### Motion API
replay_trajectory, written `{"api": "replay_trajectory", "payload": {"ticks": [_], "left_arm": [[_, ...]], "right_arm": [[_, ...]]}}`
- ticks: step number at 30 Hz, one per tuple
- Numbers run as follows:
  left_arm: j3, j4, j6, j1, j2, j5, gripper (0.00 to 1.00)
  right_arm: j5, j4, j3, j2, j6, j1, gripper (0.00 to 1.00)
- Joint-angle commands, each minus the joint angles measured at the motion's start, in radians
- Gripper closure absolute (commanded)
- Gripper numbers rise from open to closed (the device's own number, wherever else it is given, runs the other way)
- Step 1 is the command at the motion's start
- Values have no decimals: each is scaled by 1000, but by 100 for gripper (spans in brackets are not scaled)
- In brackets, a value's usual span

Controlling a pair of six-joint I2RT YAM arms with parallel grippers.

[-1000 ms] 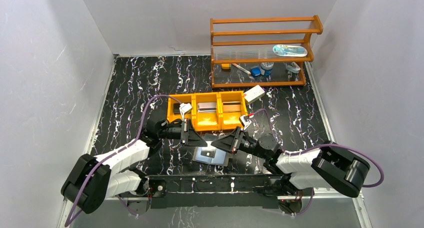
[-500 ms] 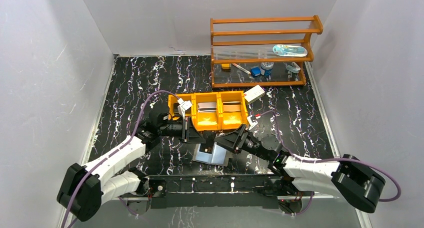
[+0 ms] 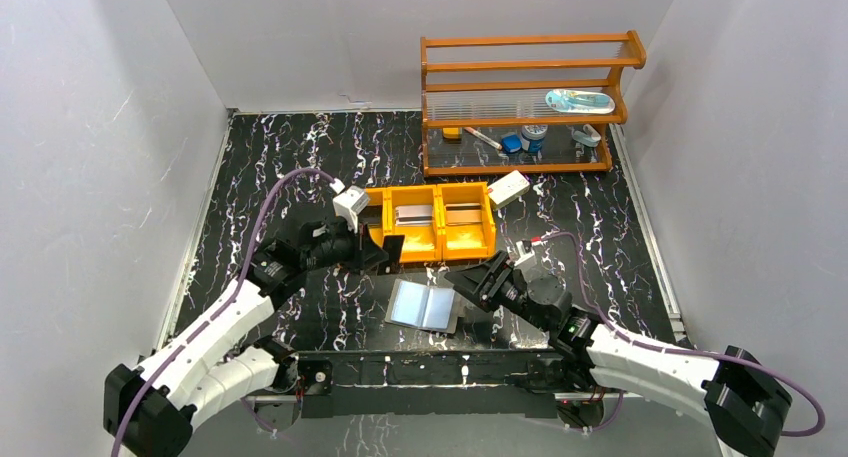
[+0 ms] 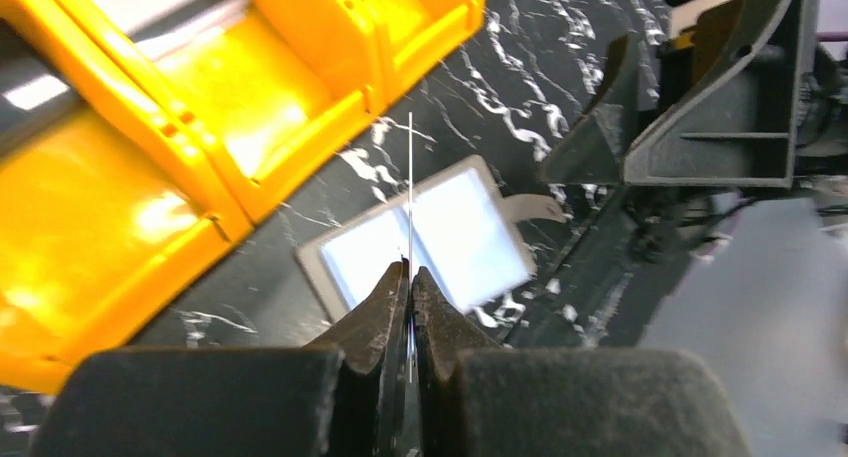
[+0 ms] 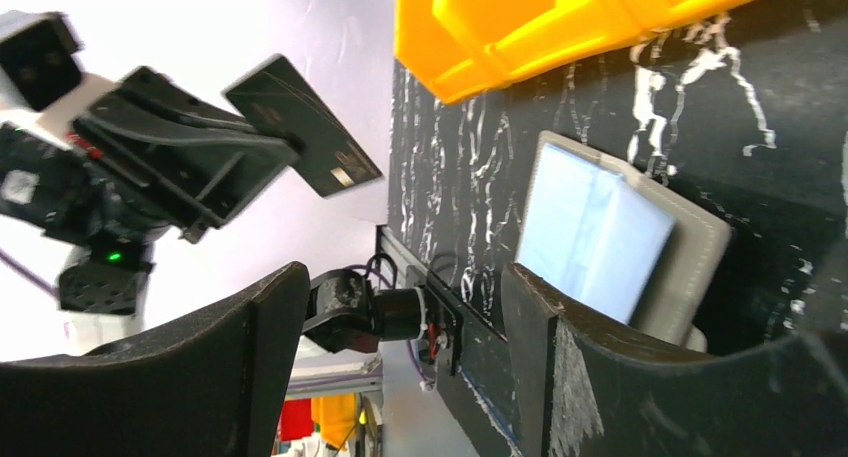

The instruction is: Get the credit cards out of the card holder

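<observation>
The grey card holder (image 3: pixel 425 305) lies open on the black table, its pale blue inner faces up (image 4: pixel 440 232) (image 5: pixel 600 227). My left gripper (image 3: pixel 388 249) (image 4: pixel 410 272) is shut on a dark credit card (image 5: pixel 305 127), edge-on in the left wrist view (image 4: pixel 410 177). It hangs above the table just in front of the orange tray's left compartment. A silvery grey card (image 3: pixel 415 215) lies in the tray's middle compartment and a brownish one (image 3: pixel 462 215) in the right. My right gripper (image 3: pixel 462 280) (image 5: pixel 400 327) stands open and empty just right of the holder.
The orange three-compartment tray (image 3: pixel 440 247) (image 4: pixel 250 107) (image 5: pixel 560 17) stands behind the holder. A white box (image 3: pixel 508 188) lies at its right end. A wooden shelf (image 3: pixel 525 102) with small items stands at the back right. White walls close in both sides.
My left gripper has carried the dark card back and left, away from the holder, toward the tray. My right gripper has opened and drawn back to the right, leaving the holder uncovered.
</observation>
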Motion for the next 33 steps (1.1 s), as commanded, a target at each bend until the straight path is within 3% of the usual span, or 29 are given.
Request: {"api": "replay_trajectory", "payload": {"ticks": [1, 7, 15, 23, 27, 33], "left_arm": [[129, -34, 251, -1, 29, -173, 100], [275, -170, 560, 0, 150, -335, 100], [303, -193, 1037, 2, 222, -464, 100], [314, -146, 1229, 31, 344, -417, 100], [352, -188, 1256, 49, 431, -361, 100], [341, -133, 1304, 58, 513, -381, 100]], "right_arm": [[74, -70, -4, -22, 15, 0, 21], [68, -89, 13, -7, 10, 1, 21], [79, -166, 8, -72, 13, 1, 21], [102, -252, 10, -166, 23, 0, 21], [102, -278, 14, -189, 28, 1, 21], [100, -280, -7, -203, 47, 0, 21]]}}
